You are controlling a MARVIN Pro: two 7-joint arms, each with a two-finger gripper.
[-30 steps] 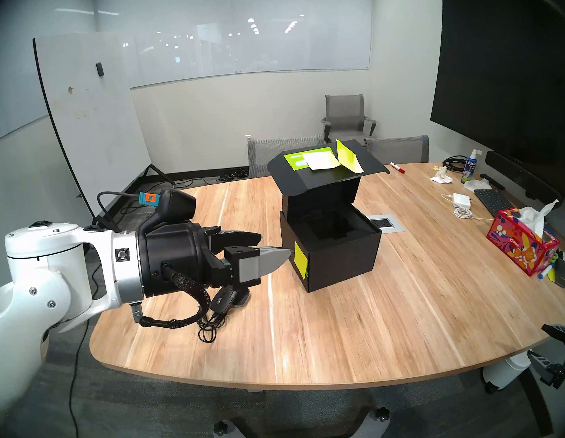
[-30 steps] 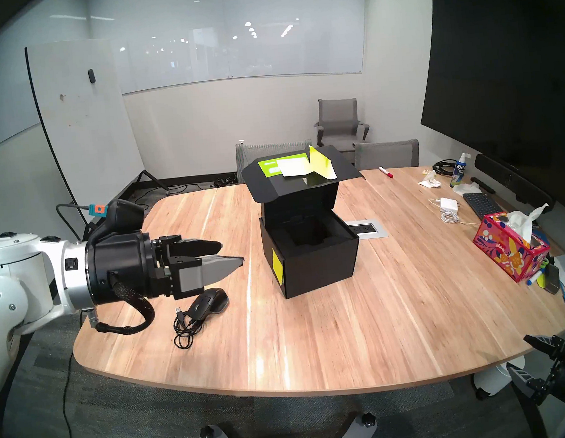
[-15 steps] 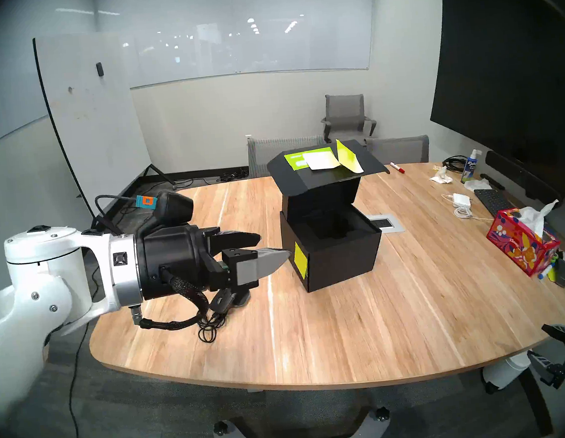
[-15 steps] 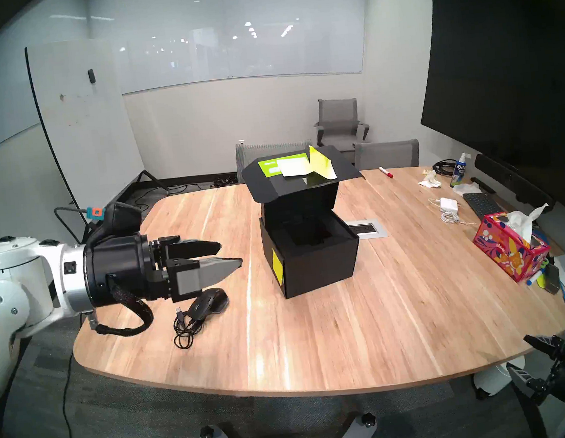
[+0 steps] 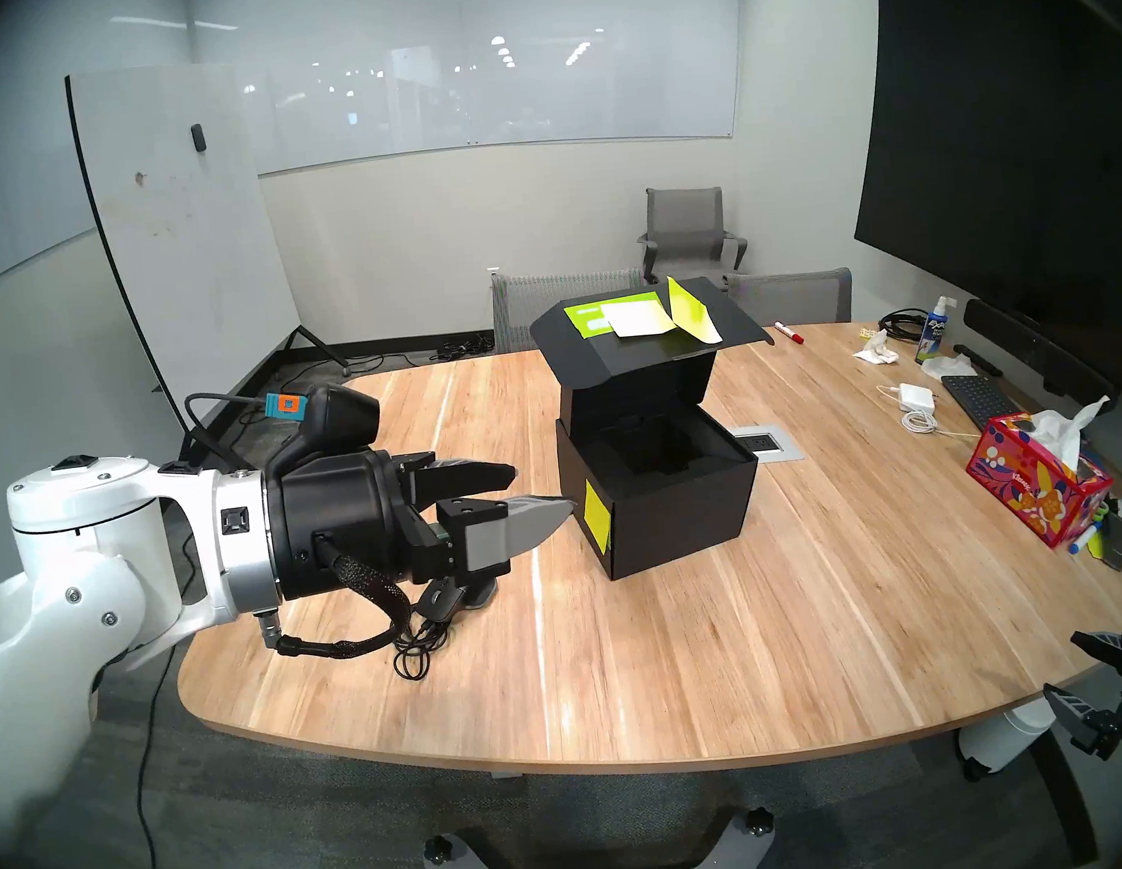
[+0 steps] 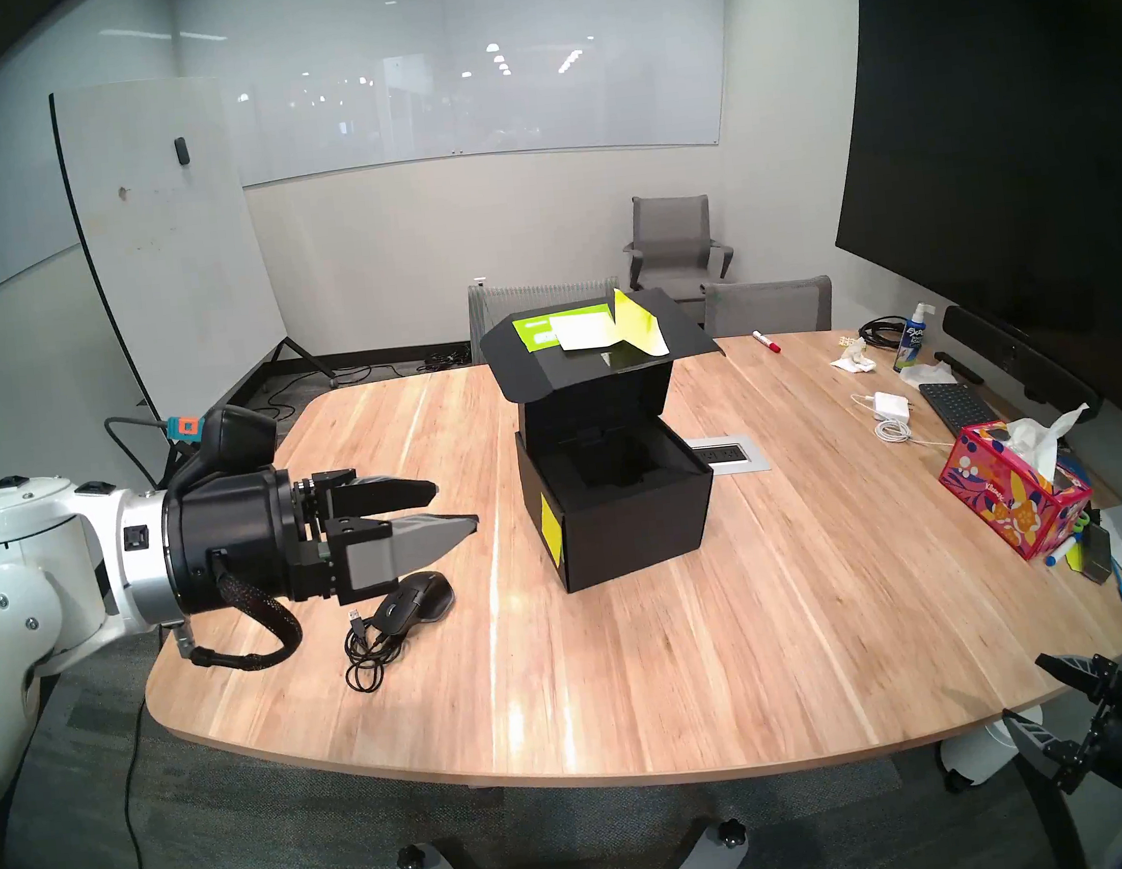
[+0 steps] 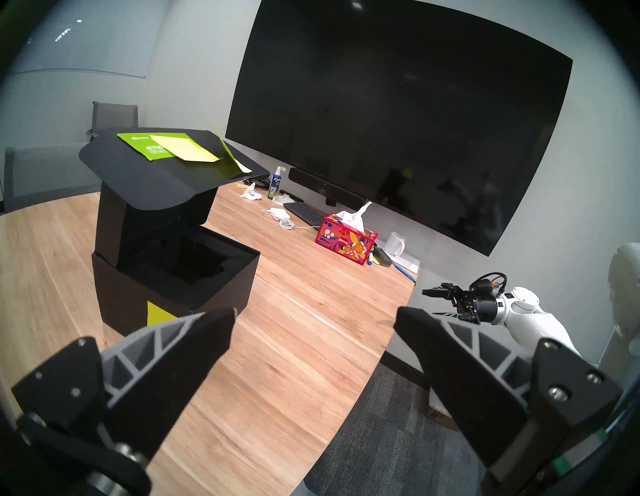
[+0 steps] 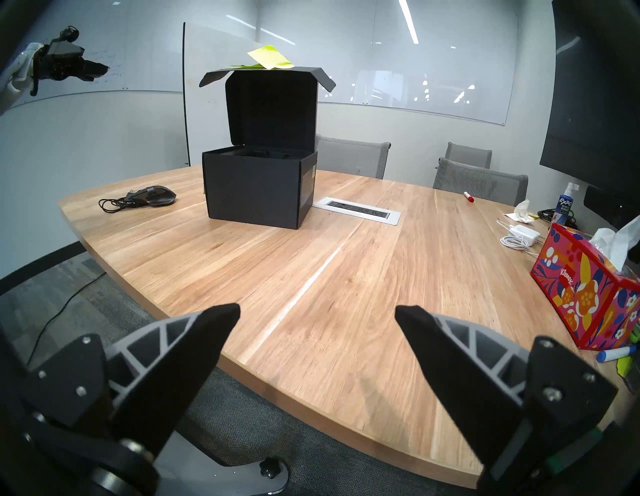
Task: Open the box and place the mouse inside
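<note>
Mouse (image 6: 417,600) lies on the table (image 6: 634,655) just below the left pincer (image 6: 452,506), whose fingers are spread and empty.

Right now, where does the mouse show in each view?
Head left: mouse lower left, mostly hidden under the left hand.
Head right: lower left, plainly visible.
Left wrist: not in view.
Right wrist: upper left.
Shared landmark: the open box, to the mouse's right in all three.
</note>
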